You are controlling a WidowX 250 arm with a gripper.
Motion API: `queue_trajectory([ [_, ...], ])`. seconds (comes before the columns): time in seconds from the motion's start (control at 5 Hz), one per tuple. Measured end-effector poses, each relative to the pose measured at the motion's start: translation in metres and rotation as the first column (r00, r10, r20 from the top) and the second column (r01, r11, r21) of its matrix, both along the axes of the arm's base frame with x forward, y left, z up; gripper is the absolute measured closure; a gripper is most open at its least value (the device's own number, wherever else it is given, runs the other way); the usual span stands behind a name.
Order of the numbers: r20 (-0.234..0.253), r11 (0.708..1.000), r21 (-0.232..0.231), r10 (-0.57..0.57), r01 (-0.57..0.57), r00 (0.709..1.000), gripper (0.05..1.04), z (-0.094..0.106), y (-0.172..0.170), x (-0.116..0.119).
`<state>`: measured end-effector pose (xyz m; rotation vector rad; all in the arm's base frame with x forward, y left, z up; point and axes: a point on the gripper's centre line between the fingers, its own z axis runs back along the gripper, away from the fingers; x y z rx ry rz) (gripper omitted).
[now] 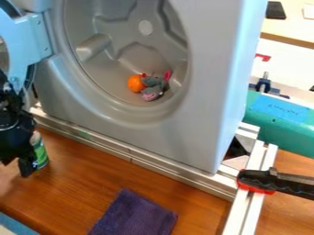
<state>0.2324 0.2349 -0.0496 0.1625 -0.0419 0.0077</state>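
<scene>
The black gripper (18, 160) hangs at the left edge, low over the wooden table and in front of the grey toy washing machine (202, 114). Just behind its right side stands a green can or bottle with a pale top (40, 153), partly covered by the gripper; whether they touch cannot be told. Inside the machine's round drum (122, 39), an orange ball (136, 83) lies low down, beside a grey plush toy with pink parts (154, 86). A dark purple cloth (135, 215) lies on the table at the bottom.
The machine's light blue door (38, 37) stands swung out at the upper left. Metal rails (131, 153) run along the machine's base and down the right side. A black and red clamp (270, 181) and a teal case (287, 125) are at the right. Something blue (14, 226) lies bottom left.
</scene>
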Motion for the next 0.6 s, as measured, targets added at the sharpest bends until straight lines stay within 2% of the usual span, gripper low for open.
queue_trajectory([
  [0.2,0.032,0.999,-0.007,-0.035,0.035,0.999,0.084,0.001,0.002,0.006],
  [0.4,0.093,0.997,0.006,-0.079,0.079,0.993,0.084,0.002,0.002,0.015],
  [0.6,0.162,0.990,-0.031,-0.131,0.138,0.978,0.084,0.005,-0.008,0.025],
])
